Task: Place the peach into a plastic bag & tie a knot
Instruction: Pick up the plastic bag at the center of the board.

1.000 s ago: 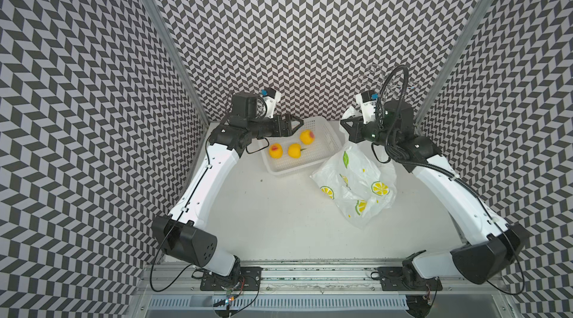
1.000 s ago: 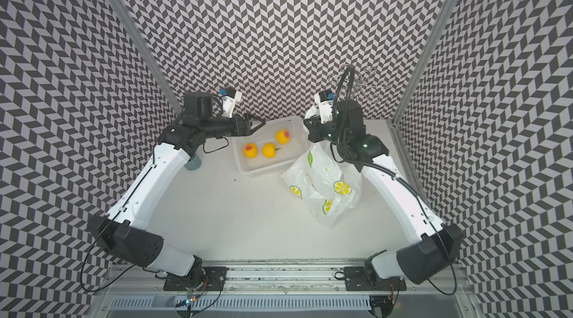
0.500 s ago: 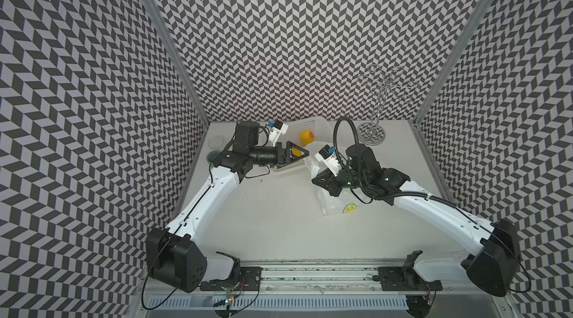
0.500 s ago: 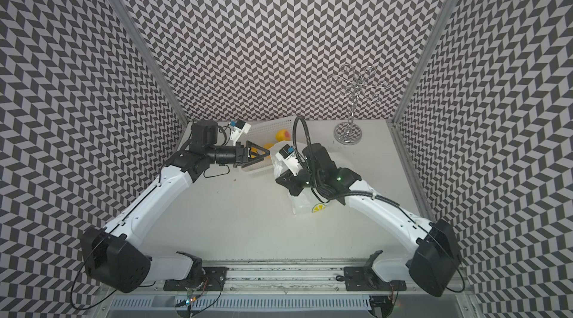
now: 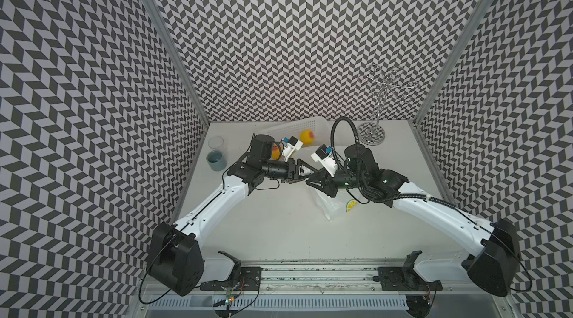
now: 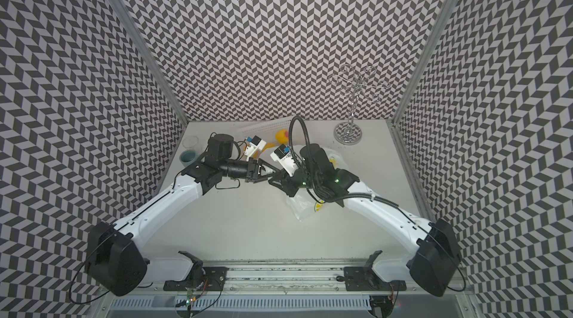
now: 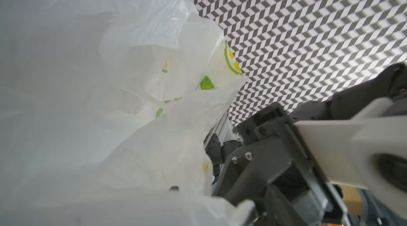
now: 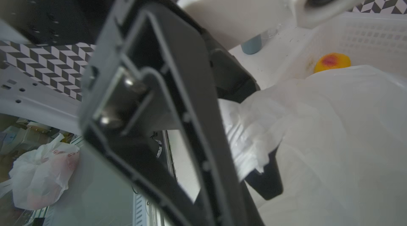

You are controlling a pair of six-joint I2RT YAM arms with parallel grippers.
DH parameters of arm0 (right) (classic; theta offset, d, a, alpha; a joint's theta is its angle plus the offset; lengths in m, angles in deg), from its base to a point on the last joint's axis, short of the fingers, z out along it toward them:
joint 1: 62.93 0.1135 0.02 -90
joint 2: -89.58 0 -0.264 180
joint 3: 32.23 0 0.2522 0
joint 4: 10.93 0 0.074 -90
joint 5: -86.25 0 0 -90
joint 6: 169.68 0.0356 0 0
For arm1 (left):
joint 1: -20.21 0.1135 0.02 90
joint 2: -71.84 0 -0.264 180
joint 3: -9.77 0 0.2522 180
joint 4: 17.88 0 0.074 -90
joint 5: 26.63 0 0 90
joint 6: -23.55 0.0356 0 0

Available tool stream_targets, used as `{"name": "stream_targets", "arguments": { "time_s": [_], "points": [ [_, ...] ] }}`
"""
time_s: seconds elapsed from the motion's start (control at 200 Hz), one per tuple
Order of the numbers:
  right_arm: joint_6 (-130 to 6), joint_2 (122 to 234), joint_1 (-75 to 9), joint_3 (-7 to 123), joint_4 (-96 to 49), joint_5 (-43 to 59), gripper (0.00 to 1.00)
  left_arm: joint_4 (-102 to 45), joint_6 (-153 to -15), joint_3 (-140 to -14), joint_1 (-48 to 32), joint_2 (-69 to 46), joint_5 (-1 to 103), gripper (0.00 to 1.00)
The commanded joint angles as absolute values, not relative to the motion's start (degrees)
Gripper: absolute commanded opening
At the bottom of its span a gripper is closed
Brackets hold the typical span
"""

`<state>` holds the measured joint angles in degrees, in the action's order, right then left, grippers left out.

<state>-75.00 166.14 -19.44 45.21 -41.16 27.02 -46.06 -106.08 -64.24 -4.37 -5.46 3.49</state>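
White bench (image 5: 279, 229) is spanned by both arms: left arm (image 5: 217, 198) and right arm (image 5: 434, 208) are angled inward, so the wrists meet over its middle.

Bag (image 5: 330, 206): it lies crumpled on the bench under the right wrist, with its upper part raised toward the meeting point. A lemon print is seen at its edge. No peach can be made out inside it.

Basket (image 5: 288, 126) is set at the back edge. Stand (image 5: 371, 135) is at the back right and cup (image 5: 216, 158) at the back left, both well apart from the work.

One peach (image 5: 307, 137) is seen in the basket. A second peach (image 5: 275, 151) is part hidden behind the left wrist, so its place cannot be fixed.

Left end effector (image 5: 307, 172): a white strip of bag is seen between the jaws in both top views. Whether it is clamped cannot be told.

Right end effector (image 5: 311, 178): the tips lie at the same strip. Its opening cannot be told, as its wrist view is largely blocked by the other's frame.

Judged: the strip is held up between the two so it can be passed across, or so the mouth is kept off the bench for loading. The knot is judged not yet tied.
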Motion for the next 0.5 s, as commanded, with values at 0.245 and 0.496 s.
{"name": "stream_targets", "arguments": {
  "time_s": [0.245, 0.496],
  "points": [
    [-64.8, 159.1, -26.2, 50.7, -33.6, 41.9, 0.53, -50.7, -98.0, -63.0, 3.7, -3.1, 6.0, 0.0],
    [-59.5, 176.1, -34.4, 71.3, -47.4, 9.3, 0.58, -52.6, -93.3, -57.4, -9.1, -1.2, 1.2, 0.0]
  ]
}}
